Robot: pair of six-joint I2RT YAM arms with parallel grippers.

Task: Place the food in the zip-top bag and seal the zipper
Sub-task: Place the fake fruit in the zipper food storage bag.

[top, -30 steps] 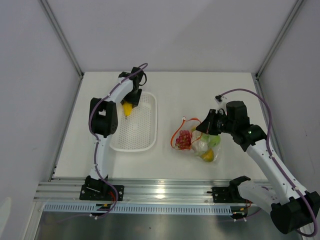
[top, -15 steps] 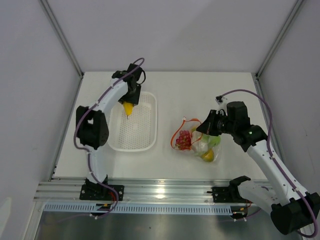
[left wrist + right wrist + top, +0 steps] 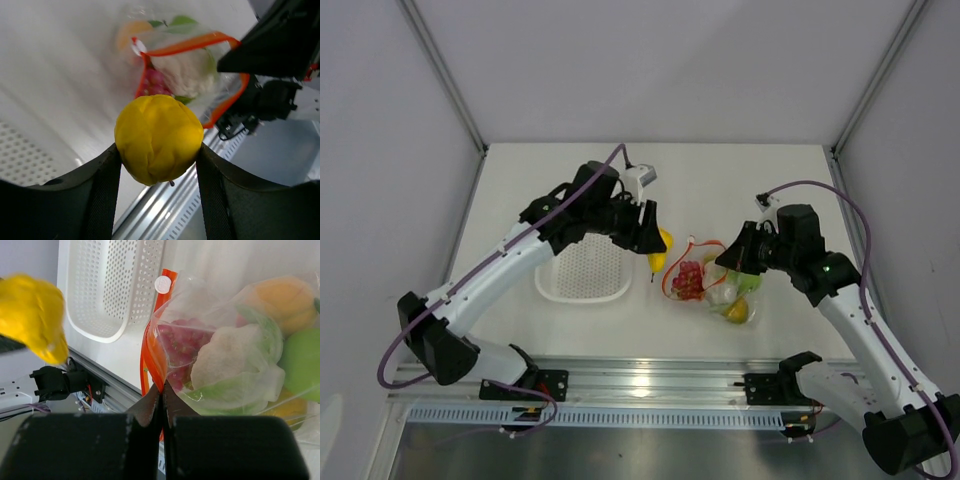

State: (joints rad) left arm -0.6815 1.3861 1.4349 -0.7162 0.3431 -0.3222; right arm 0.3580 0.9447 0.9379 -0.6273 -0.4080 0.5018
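White basket (image 3: 582, 285) sits left of centre on the desk (image 3: 720, 180). The left hand (image 3: 656, 248) hangs just past its right rim, grasping a yellow fruit (image 3: 159, 139). Just right of that lies the bag (image 3: 192, 292), mouth open toward the basket, long axis running left to right, with grapes (image 3: 688, 278) and cauliflower (image 3: 225, 360) inside. Right hand (image 3: 162, 390) is clenched on the orange zipper (image 3: 200, 41).

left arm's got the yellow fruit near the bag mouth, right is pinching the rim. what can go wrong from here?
1. The cauliflower and grapes already crowd the mouth; the yellow fruit may catch on the zipper.
2. The right end effector pinches only one edge of the zip-top bag; a push could tug it free.
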